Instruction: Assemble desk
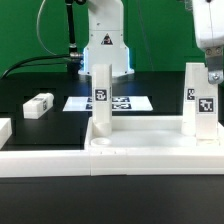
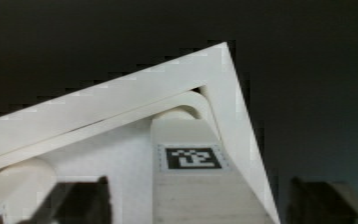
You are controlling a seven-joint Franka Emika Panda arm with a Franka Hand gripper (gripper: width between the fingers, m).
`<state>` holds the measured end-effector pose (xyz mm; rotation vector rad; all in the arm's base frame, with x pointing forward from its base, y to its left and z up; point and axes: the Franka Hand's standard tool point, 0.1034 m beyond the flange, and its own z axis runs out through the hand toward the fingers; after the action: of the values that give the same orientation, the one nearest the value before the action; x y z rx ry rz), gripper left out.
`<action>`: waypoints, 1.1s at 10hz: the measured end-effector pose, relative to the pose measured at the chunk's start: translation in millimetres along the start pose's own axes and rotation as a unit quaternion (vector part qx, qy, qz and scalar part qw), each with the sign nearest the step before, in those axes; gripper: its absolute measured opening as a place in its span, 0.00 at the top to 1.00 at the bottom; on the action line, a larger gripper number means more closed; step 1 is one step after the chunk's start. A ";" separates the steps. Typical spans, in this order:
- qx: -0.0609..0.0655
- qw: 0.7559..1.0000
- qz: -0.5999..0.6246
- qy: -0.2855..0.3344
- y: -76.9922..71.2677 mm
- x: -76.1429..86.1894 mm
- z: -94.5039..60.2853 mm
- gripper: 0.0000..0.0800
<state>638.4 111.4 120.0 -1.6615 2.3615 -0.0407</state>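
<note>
Three of the legs are standing upright in the desk top point(image 1: 140, 138). It sits on the black tabletop point(image 1: 60, 125) toward the exterior view's right, just behind the long white rail point(image 1: 50, 163) that runs along the front. The first leg point(image 1: 101, 95) is at the tray's corner on the exterior view's left. The second leg point(image 1: 198, 105) is at the corner on the exterior view's right, with the third behind it. All have their tags facing the camera. A loose leg point(image 1: 38, 105) lies on its side well off toward the exterior view's left, apart from the rest. The marker board point(image 1: 130, 102) lies flat behind the first leg, with the arm's base point(image 1: 105, 45) further back.

Your fingers point(image 1: 212, 74) are up at the top of the second leg, but from the outside you can't tell whether they touch it. The wrist view helps a bit. You're looking down at a corner of the desk top point(image 2: 167, 85) with a tagged leg point(image 2: 202, 135) rising out of it. Two dark, blurry finger shapes point(image 2: 73, 200) sit one on each side of that leg. A strip of white shows between each of them and the leg, so they look spread apart and not clamped on anything. It's pretty soft focus down there though.
</note>
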 end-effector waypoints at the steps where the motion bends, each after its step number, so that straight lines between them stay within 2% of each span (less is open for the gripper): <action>1: -0.030 0.991 -0.130 0.011 3.7 -0.4 -0.8 0.23; 3: -0.040 0.963 -0.267 0.016 4.4 -3.8 1.6 0.20; 6: -0.041 0.938 -0.343 0.014 2.9 -1.6 1.3 0.19; 8: -0.043 0.914 -0.404 0.015 2.2 0.1 1.2 0.19; 9: -0.069 0.859 -0.507 0.022 1.3 3.3 0.2 0.19; 10: -0.077 0.818 -0.569 0.025 -4.2 2.3 1.8 0.19; 11: -0.079 0.793 -0.604 0.023 -4.8 2.4 4.7 0.19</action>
<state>643.1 108.1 115.9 -2.9390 0.9330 -0.1137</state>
